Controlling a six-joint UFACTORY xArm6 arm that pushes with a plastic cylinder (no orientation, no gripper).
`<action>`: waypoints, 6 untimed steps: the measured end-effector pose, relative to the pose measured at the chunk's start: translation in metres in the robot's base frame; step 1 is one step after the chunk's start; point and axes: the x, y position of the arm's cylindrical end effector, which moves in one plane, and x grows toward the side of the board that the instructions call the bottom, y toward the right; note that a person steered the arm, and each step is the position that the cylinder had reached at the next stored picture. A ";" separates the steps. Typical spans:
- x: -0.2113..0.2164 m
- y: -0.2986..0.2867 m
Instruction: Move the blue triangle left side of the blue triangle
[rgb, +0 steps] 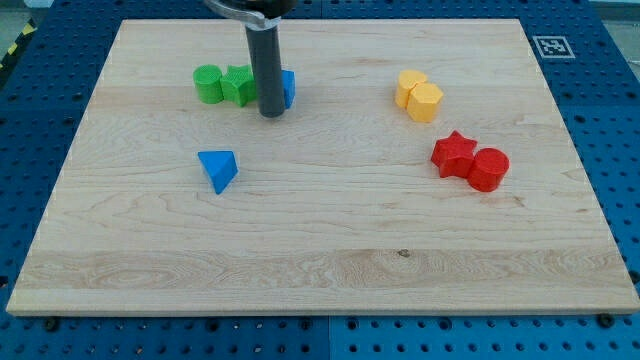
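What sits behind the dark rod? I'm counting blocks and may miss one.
A blue block shows at the rod's right edge, beside the green blocks. Its shape is mostly covered. My tip rests there.

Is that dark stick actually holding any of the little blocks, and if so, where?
No, nothing is held. My tip can only push. It rests on the board right beside a partly hidden blue block, with the blue triangle lying apart, toward the view's bottom.

The blue triangle (218, 169) is a small wedge-shaped block lying flat on the surface (320, 270), left of centre, one point toward the view's bottom. It stands alone, touching nothing.
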 end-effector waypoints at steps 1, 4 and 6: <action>0.000 0.017; 0.094 0.031; 0.129 -0.058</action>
